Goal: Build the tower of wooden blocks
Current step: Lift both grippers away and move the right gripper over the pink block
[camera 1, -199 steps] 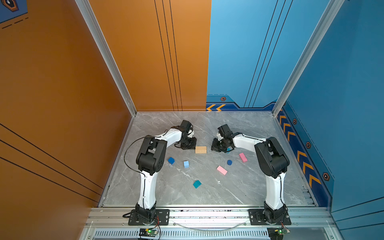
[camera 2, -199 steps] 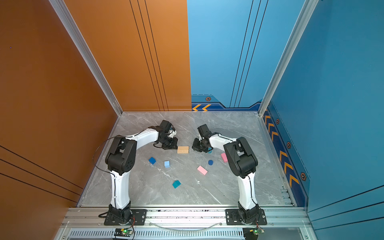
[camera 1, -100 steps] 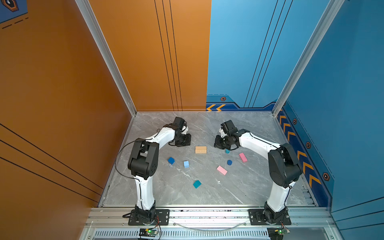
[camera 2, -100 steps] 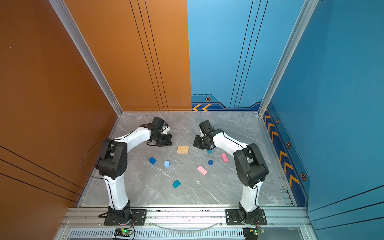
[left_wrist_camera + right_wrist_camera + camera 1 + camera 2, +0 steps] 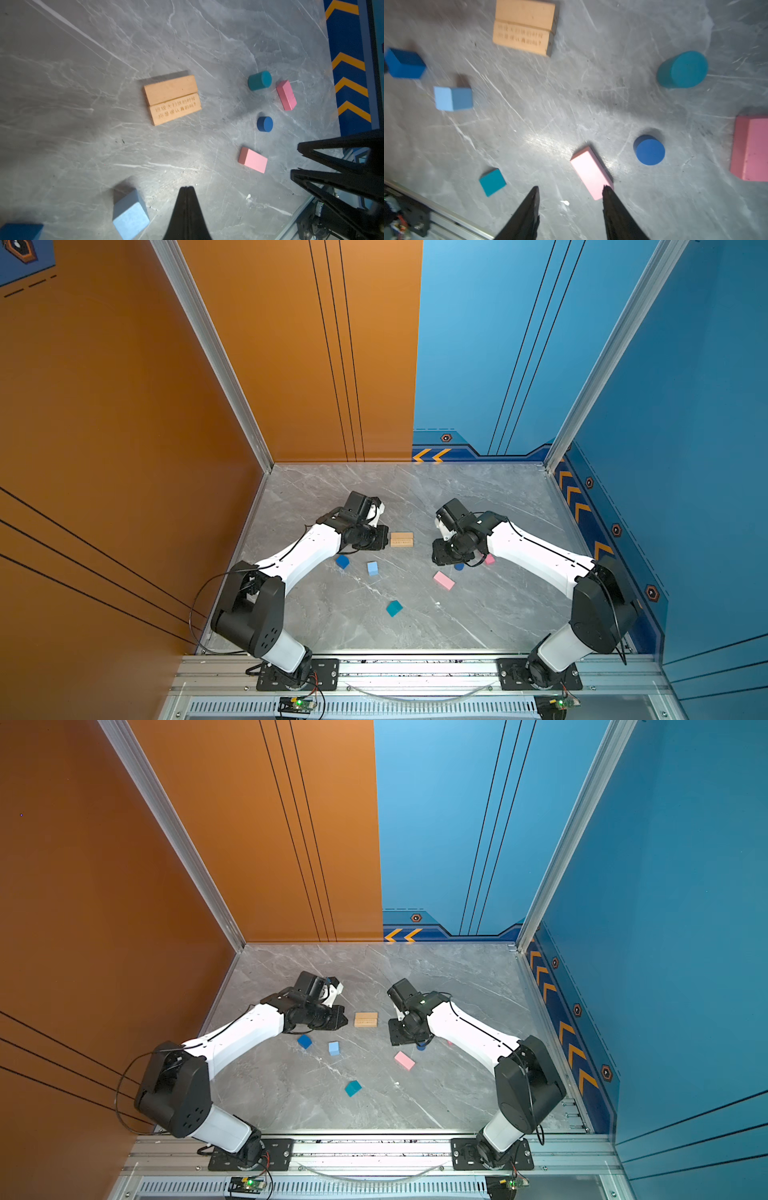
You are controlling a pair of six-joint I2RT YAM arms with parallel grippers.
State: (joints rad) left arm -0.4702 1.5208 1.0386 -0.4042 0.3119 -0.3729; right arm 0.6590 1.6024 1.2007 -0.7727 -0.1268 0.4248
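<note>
The right hand (image 5: 571, 188) is spread and empty, near the closer pink bar (image 5: 588, 172). I think it should drop straight and pinch the long sides. The tan bars (image 5: 401, 539) lie together on the tabletop (image 5: 457, 622). The left hand (image 5: 188, 189) is pressed together.

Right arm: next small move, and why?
Probably ease the right gripper forward and down to straddle the near pink bar, then close. Its jaws stand open and empty, the bar lies flat right at its fingertips, and the tan bars lie side by side with nothing on them yet.
</note>
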